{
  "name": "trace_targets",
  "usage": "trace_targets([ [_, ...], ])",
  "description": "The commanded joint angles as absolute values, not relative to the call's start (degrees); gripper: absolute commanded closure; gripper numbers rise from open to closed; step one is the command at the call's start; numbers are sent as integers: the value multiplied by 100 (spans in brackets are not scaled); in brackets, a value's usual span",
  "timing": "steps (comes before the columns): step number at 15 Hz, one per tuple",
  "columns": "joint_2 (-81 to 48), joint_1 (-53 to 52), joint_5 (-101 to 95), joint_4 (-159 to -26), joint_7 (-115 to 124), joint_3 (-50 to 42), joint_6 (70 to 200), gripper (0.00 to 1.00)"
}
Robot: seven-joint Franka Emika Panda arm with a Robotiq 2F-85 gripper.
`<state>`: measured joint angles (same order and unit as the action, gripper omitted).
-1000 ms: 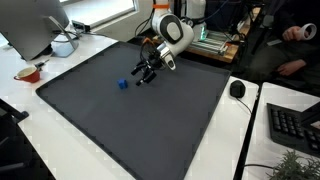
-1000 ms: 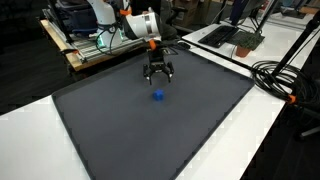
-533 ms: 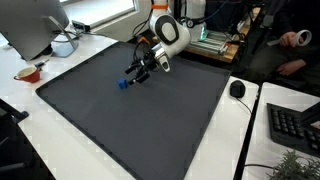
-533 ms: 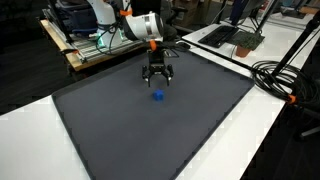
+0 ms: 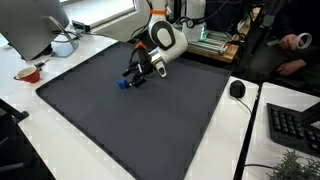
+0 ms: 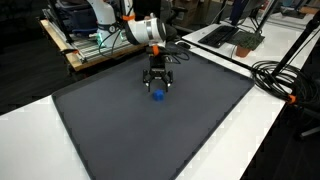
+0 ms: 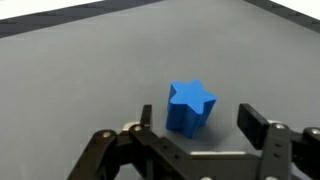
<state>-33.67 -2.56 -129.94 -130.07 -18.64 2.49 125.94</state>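
A small blue star-shaped block (image 7: 189, 106) stands on the dark grey mat (image 7: 80, 70). It also shows in both exterior views (image 5: 122, 84) (image 6: 157, 96). My gripper (image 7: 205, 125) is open and low over the mat, with the block just ahead of its two fingers, nearer the left one. No finger touches it. In both exterior views the gripper (image 5: 134, 79) (image 6: 157, 86) is low beside the block.
A white table surrounds the mat (image 5: 120, 120). A monitor (image 5: 30, 25) and a red cup (image 5: 29, 74) stand at one side. A mouse (image 5: 237, 89) and keyboard (image 5: 295, 125) lie at another. Cables (image 6: 275, 75) run along the mat's edge.
The gripper has moved toward the blue block and come close to it from the side. It is now just short of the block. The block has not moved.
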Motion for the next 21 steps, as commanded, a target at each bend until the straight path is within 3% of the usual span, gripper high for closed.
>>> trace_targets([
  [1,-3567,-266,-12729,-12757,-2101,231,12682,19],
  [3,-3629,-276,-12650,-12690,-2138,241,12689,32],
  [4,-3656,-280,-12609,-12664,-2167,242,12687,47],
  [10,-3746,-283,-12502,-12548,-2262,242,12694,89],
  [21,-3390,-292,-12375,-12761,-2128,367,12893,92],
])
